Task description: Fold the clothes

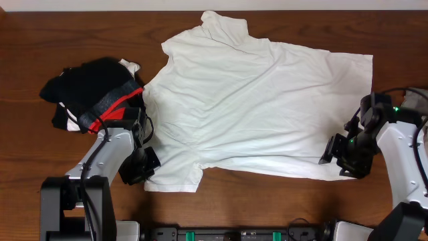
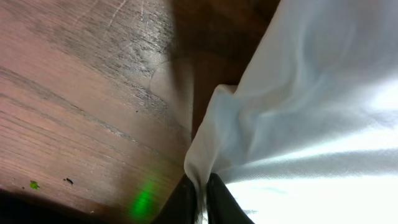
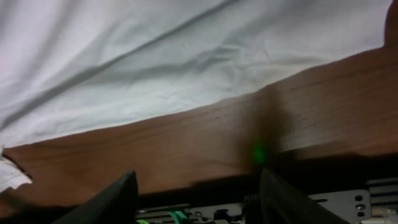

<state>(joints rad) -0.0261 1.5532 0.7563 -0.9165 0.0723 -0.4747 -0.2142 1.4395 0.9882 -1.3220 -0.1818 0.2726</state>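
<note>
The left hand (image 2: pixel 200 200) is right up close. Its two dark fingers (image 2: pixel 181 202) are pressed together on a pinch of the white T-shirt (image 2: pixel 311 93), at the front sleeve. The T-shirt lies spread out on the brown desk (image 1: pixel 40 40), with its sleeves toward the left arm and its bottom edge toward the right arm. The right hand (image 3: pixel 199 196) is low over the desk by that bottom edge. Its fingers are wide apart and hold nothing. A heap of black clothes (image 1: pixel 93 87) with a grey and red band sits just beside the T-shirt.

White T-shirt (image 1: pixel 254 107) flat on table (image 1: pixel 20 147)
</note>
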